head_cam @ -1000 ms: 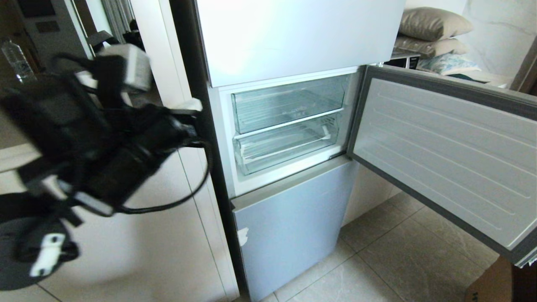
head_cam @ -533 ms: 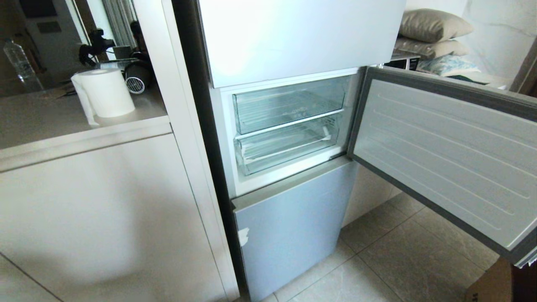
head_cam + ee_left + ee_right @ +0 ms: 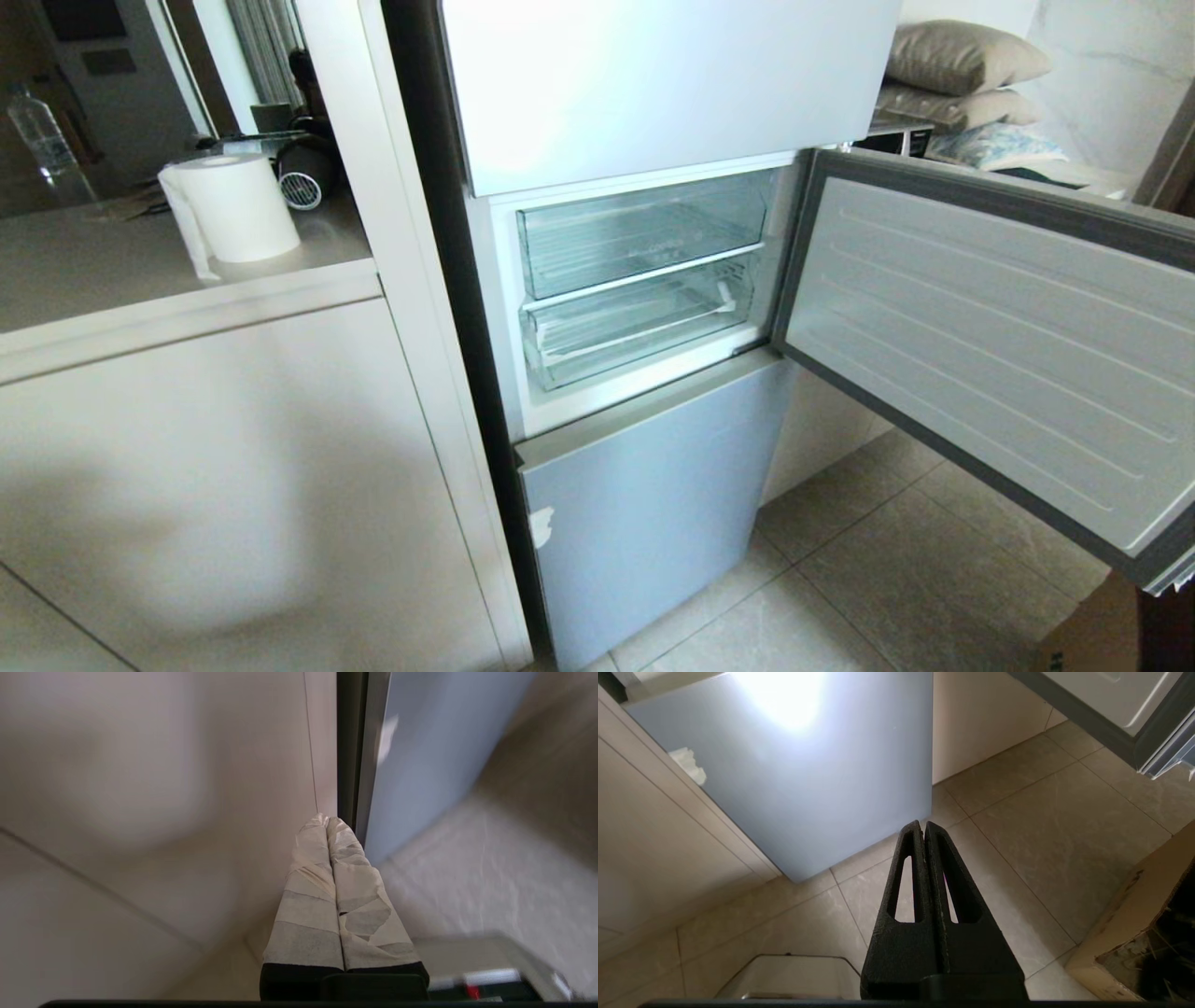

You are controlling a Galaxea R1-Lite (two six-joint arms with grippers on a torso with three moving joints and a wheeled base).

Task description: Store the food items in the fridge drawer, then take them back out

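- The fridge door (image 3: 990,345) stands swung wide to the right, and the fridge drawer (image 3: 644,327), the lower of two clear bins, sits pushed in and looks empty.
- No food item shows anywhere; where the fruit lies, I cannot tell.
- The left gripper (image 3: 327,820), its taped fingers pressed together on nothing, hangs low by the fridge's left edge, out of the head view.
- The right gripper (image 3: 923,825) is likewise pressed together and empty, low over the floor tiles before the grey lower door (image 3: 794,774).
- The left arm is still moving and the right is nearly still, but I judge this a pause between steps or the finish.
- If storing is next, the drawer wants pulling out and a food item found.
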